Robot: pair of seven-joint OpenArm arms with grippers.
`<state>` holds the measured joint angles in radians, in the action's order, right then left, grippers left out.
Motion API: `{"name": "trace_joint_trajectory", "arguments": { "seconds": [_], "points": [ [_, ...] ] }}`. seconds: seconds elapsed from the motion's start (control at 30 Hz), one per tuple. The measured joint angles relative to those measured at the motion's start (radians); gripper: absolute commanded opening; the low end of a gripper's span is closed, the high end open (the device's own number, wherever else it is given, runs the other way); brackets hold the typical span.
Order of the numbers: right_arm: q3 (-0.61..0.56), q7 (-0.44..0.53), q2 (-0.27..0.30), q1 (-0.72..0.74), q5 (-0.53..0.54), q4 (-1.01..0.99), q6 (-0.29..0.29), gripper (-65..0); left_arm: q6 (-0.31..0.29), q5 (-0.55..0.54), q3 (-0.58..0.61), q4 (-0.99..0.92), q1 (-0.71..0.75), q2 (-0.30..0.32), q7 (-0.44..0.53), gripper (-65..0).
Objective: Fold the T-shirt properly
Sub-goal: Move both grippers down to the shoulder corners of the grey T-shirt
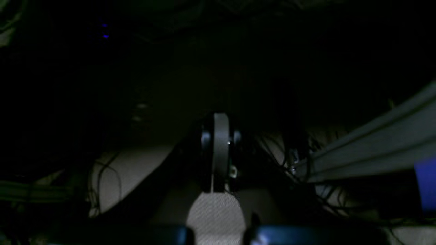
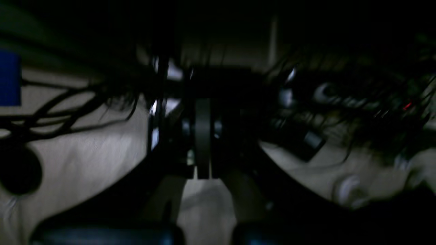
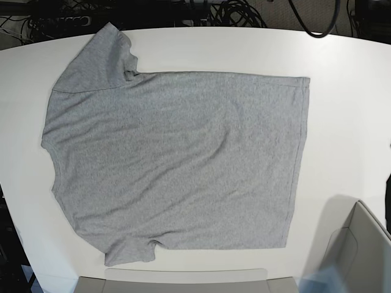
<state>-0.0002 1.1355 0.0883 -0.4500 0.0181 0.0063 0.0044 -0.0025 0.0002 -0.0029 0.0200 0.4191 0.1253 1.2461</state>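
The heather-grey T-shirt (image 3: 177, 159) lies spread flat on the white table (image 3: 348, 79), plain side up. Its collar end points left and its hem runs down the right. One sleeve reaches the upper left, the other the lower left. Neither arm shows in the base view. In the dim left wrist view my left gripper (image 1: 221, 136) is shut, its fingers pressed together with nothing between them. My right gripper (image 2: 203, 136) is likewise shut and holds nothing in the dark, blurred right wrist view. No cloth shows in either wrist view.
A grey open box (image 3: 360, 244) stands at the table's lower right, and a grey panel (image 3: 183, 282) lines the near edge. Black cables (image 3: 232, 12) lie beyond the far edge. Both wrist views show tangled cables (image 2: 68, 112); a pale metal rail (image 1: 374, 146) crosses the left wrist view.
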Motion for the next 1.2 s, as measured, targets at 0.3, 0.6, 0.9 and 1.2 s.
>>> {"name": "trace_joint_trajectory", "arguments": {
  "seconds": [0.3, 0.6, 0.9, 1.2],
  "points": [
    [0.0, -0.007, 0.025, -0.101, 0.245, 0.089, 0.001, -64.8, 0.0, 0.006, -0.027, 0.184, 0.098, 0.005, 0.014, -65.0],
    [-0.01, -0.011, 0.045, -0.467, 0.241, 0.733, 0.003, -64.7, 0.0, 0.005, -0.128, 0.702, 0.424, 0.005, 0.022, -64.9],
    [-0.01, -0.04, 0.128, -0.691, 0.332, 1.197, 0.003, -62.3, 0.003, 0.0, -0.129, 0.951, 0.537, -0.018, 0.022, -64.9],
    [-0.008, -0.18, 0.327, -0.829, 0.567, 1.543, -0.001, -48.2, 0.0, 0.007, -0.129, 1.099, 0.562, -0.037, 0.023, -53.5]
  ]
}}
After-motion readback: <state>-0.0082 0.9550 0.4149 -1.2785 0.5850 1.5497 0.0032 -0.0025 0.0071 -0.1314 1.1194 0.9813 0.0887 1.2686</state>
